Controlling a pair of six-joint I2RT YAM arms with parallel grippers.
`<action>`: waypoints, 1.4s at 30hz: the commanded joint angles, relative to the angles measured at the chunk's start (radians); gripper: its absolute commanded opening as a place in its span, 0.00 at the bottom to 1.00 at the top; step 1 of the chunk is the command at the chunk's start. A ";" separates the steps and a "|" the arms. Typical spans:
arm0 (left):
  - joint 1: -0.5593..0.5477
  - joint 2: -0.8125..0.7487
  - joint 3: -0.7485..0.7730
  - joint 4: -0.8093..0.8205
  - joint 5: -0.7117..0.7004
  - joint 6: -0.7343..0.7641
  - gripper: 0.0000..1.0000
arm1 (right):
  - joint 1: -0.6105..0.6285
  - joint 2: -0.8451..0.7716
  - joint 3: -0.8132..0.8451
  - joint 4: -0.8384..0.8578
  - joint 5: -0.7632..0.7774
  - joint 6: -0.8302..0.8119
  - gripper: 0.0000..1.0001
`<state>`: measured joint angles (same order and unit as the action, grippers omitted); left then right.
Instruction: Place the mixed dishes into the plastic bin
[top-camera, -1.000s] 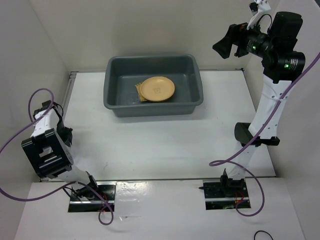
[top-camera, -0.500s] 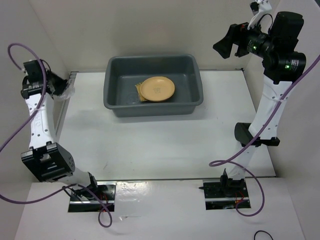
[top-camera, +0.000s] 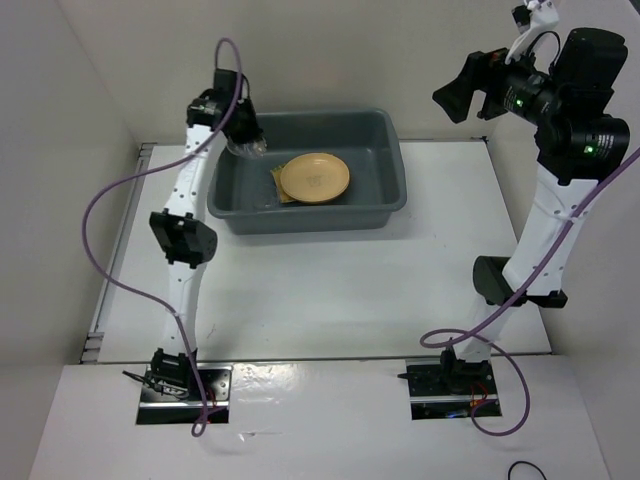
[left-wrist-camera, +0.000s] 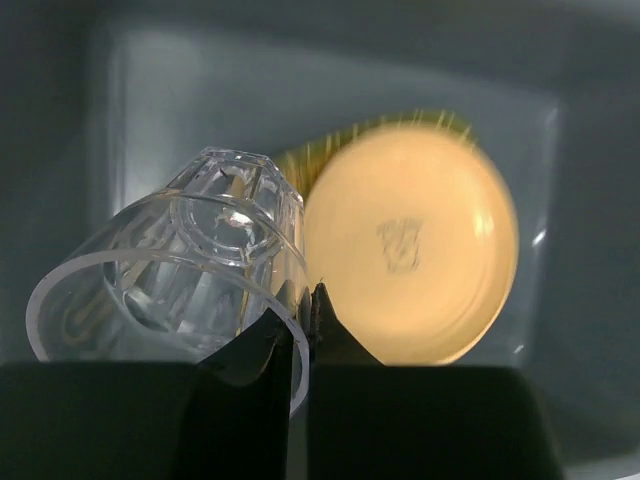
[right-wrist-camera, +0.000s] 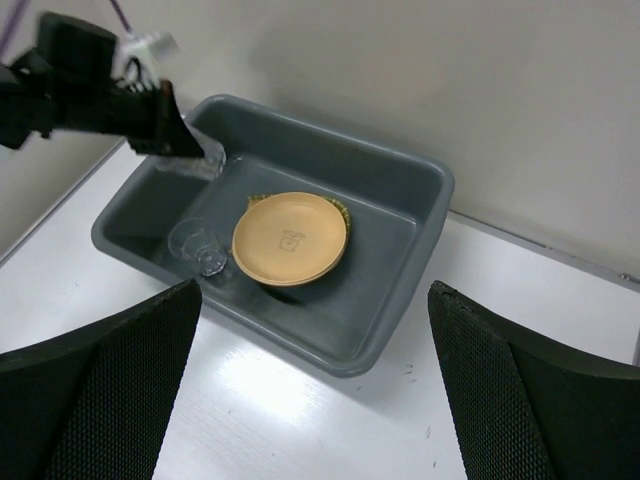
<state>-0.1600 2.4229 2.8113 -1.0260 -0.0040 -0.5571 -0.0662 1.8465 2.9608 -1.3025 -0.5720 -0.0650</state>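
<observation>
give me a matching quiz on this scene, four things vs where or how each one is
1 left gripper
2 pale-orange plate
3 woven bamboo tray
4 right gripper

A open, up high, holding nothing
B mostly hidden under the plate
C shut on the rim of a clear cup over the plastic bin
D lying on the tray inside the bin

Pairs: 1-C, 2-D, 3-B, 4-A

Inside plastic bin (top-camera: 320, 218): strip of floor right of plate bare, open from above. Centre taken by pale-orange plate (top-camera: 314, 176) lying on bamboo tray (top-camera: 274, 180). Near-left floor holds clear cup (right-wrist-camera: 200, 250). Far-left corner blocked by left end effector (top-camera: 248, 143) clamping second cup (left-wrist-camera: 170, 270). Just left of bin, left arm (top-camera: 185, 215) stands over counter (top-camera: 330, 290). High off far-right corner: right end effector (top-camera: 468, 88), fingers spread, apart from bin.
</observation>
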 joint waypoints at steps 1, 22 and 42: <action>-0.021 0.049 0.140 -0.170 -0.114 0.043 0.00 | 0.002 -0.058 -0.031 0.006 0.024 -0.012 0.98; -0.029 0.231 0.070 -0.189 -0.116 0.034 0.05 | 0.002 -0.104 -0.108 0.006 0.093 -0.030 0.98; 0.022 0.007 0.320 -0.195 -0.250 -0.026 1.00 | 0.002 -0.132 -0.164 0.006 0.084 -0.030 0.98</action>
<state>-0.1455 2.6076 3.0600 -1.2358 -0.1722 -0.5591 -0.0662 1.7569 2.8002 -1.3029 -0.4843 -0.0906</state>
